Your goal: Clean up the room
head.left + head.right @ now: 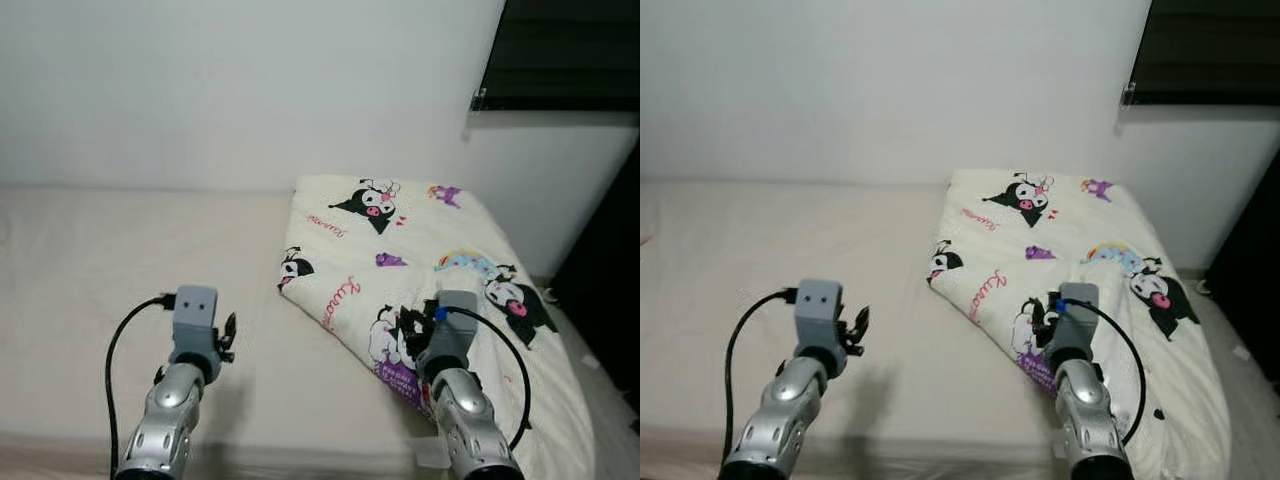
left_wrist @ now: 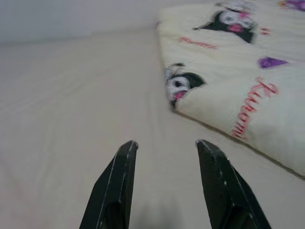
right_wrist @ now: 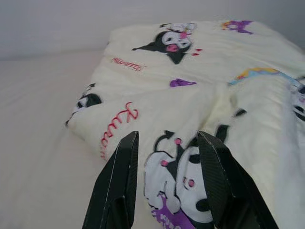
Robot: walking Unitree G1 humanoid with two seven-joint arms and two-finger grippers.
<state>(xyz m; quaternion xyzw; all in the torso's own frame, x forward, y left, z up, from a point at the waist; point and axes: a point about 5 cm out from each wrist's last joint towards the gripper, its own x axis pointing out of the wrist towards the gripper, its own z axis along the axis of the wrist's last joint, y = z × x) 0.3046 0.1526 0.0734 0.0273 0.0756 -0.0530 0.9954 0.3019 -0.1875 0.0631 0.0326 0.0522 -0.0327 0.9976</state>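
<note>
Cream cartoon-print blanket [image 1: 420,270] bunched on bed [image 1: 120,270]. Bed-making under way. Right claw [image 3: 167,183] agape over fold, left claw [image 2: 164,183] agape, empty. Next: pinch edge.

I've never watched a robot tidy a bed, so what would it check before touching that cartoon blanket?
1. Blanket in view, bunched on the bed's right side: ok.
2. Right gripper open, over the blanket's near fold: ok.
3. Left gripper open, above the bare sheet: ok.
4. Both grippers holding nothing: ok.
5. Blanket edge nearest the left gripper within reach: cannot tell.
6. Blanket spread flat: not ok, it is folded back.
</note>
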